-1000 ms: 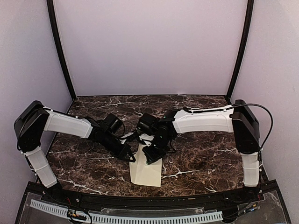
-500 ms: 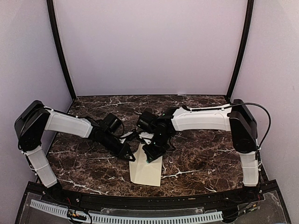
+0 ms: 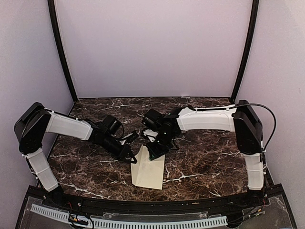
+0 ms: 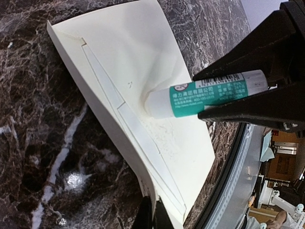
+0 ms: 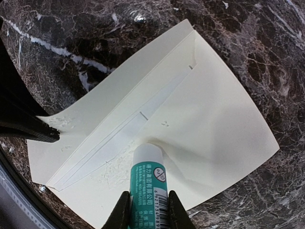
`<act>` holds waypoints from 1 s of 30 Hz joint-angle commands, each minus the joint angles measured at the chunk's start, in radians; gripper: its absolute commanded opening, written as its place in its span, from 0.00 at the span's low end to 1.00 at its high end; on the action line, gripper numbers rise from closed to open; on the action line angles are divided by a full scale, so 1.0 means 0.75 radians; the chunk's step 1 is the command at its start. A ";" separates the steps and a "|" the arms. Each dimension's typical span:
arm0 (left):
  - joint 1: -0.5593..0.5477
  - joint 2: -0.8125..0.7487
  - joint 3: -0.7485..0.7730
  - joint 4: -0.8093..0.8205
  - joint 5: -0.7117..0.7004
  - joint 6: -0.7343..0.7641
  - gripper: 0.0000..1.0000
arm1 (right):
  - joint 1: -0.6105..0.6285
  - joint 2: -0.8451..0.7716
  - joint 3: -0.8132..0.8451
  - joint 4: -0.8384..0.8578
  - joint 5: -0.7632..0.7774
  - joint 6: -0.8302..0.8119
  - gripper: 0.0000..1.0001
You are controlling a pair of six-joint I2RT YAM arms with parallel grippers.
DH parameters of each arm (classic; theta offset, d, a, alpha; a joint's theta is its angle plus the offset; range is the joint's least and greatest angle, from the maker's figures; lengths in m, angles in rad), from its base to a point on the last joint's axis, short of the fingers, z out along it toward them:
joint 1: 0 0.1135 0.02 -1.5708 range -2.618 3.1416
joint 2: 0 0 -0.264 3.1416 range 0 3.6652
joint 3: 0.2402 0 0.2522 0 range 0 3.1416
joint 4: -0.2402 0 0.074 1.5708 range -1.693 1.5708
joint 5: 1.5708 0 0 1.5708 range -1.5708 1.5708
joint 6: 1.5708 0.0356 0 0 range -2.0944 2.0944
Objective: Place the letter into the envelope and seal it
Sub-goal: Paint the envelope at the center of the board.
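The cream envelope (image 3: 149, 174) lies on the marble table with its flap (image 5: 90, 107) open. My left gripper (image 4: 155, 215) is shut on the flap's edge, seen from the side as dark fingers (image 5: 29, 129). My right gripper (image 5: 147, 210) is shut on a teal and white glue stick (image 5: 147, 177), whose white tip presses on the envelope's body (image 5: 219, 114) beside the flap fold. Rough glue smears show by the tip. From the left wrist the stick (image 4: 205, 94) lies across the envelope (image 4: 138, 57) between the right fingers (image 4: 267, 47). A white strip of the letter shows in the envelope's mouth.
The dark marble table (image 3: 205, 157) ends at a black rail (image 3: 143, 202) close to the envelope's near edge. Pale walls (image 3: 152, 47) and two black corner posts close the back. Both arms (image 3: 66, 126) meet over the middle of the table.
My right gripper has slid the glue stick a little toward the far end of the envelope. The left gripper keeps its pinch on the flap and has barely moved.
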State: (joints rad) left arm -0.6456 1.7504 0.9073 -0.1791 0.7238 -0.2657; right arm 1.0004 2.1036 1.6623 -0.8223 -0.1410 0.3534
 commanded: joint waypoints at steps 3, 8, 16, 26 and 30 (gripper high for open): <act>-0.004 0.004 -0.021 -0.004 0.107 0.009 0.00 | -0.016 0.036 0.033 0.059 0.043 0.013 0.03; -0.006 0.007 -0.019 -0.005 0.113 0.012 0.00 | -0.017 0.056 0.048 0.061 0.050 0.008 0.03; -0.003 -0.006 -0.021 -0.009 0.042 -0.004 0.00 | 0.005 0.031 0.010 0.037 0.036 0.005 0.02; 0.012 -0.019 -0.039 0.027 0.031 -0.033 0.00 | 0.086 -0.031 -0.077 -0.029 0.060 0.038 0.02; 0.014 -0.019 -0.041 0.035 0.038 -0.038 0.00 | 0.107 -0.037 -0.076 -0.055 0.070 0.038 0.02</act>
State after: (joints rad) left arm -0.6369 1.7576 0.8940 -0.1715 0.7437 -0.2867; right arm 1.0546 2.0914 1.6283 -0.8051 -0.1036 0.3725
